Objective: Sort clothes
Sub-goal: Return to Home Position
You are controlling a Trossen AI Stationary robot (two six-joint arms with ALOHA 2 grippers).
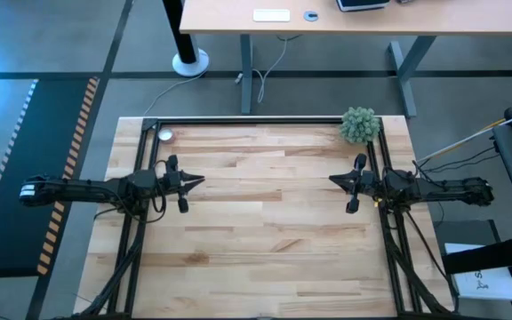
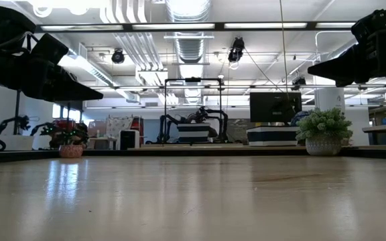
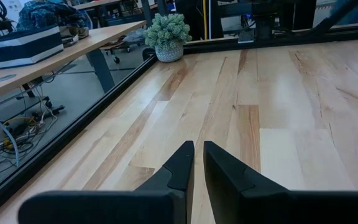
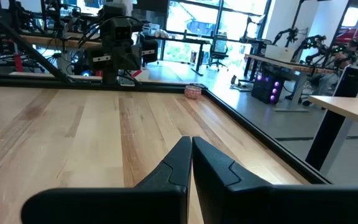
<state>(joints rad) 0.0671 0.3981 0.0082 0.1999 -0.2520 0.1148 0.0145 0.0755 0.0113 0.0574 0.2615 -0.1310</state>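
No clothes and no basket show in any view. My left gripper (image 1: 201,180) hangs above the wooden table (image 1: 265,240) at its left side, fingers pointing toward the table's right; its fingers (image 3: 197,163) stand nearly together, holding nothing. My right gripper (image 1: 332,179) hangs at the table's right side, pointing toward the left; its fingers (image 4: 190,155) are shut and hold nothing.
A small fuzzy green plant in a pot (image 1: 360,125) stands at the table's far right corner; it also shows in the low view (image 2: 324,134) and the left wrist view (image 3: 168,37). A small round object (image 1: 164,135) lies at the far left corner. A black frame (image 1: 238,122) runs around the table.
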